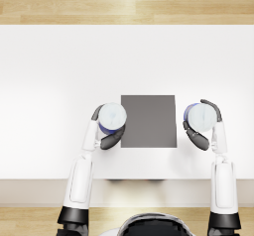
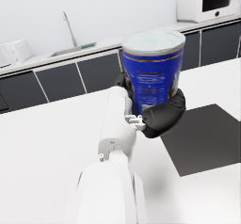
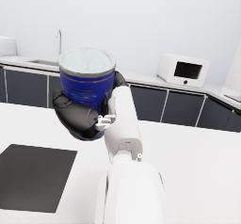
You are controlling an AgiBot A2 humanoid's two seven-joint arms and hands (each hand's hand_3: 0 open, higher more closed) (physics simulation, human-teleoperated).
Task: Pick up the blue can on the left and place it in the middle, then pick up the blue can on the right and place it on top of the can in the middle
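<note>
Holding the left blue can (image 1: pixel 112 117), the left hand (image 1: pixel 110 140) has its fingers wrapped around it at nine o'clock of the dark mat (image 1: pixel 149 121) on the bench (image 1: pixel 49 71). Right hand (image 1: pixel 198 138) likewise grasps the right blue can (image 1: pixel 201 117) at three o'clock. First step looks underway: next, carry the left can onto the mat's middle.
</note>
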